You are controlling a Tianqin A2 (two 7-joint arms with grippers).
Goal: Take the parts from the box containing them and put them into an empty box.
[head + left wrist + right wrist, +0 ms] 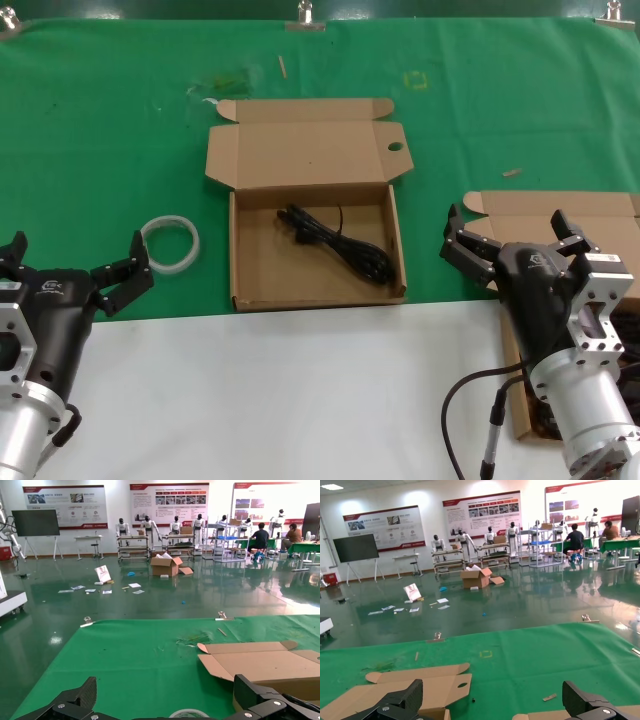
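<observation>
In the middle of the green mat lies an open cardboard box (250, 270) whose lid tab has a round hole (395, 147). One coiled black power cord (340, 247) rests inside it. A second open box (560, 208) sits at the right, mostly hidden behind my right arm; dark cable shows in it at the frame edge (628, 345). My right gripper (510, 222) hovers open and empty over that box's far left corner. My left gripper (78, 255) hangs open and empty at the left, close to the white ring. The holed lid (420, 685) also appears in the right wrist view.
A white ring (172, 243) lies on the mat left of the middle box, just past my left fingertip (138, 262), and its rim (189, 713) shows in the left wrist view. A white surface (300, 400) runs along the near edge. Small scraps (511, 172) dot the mat.
</observation>
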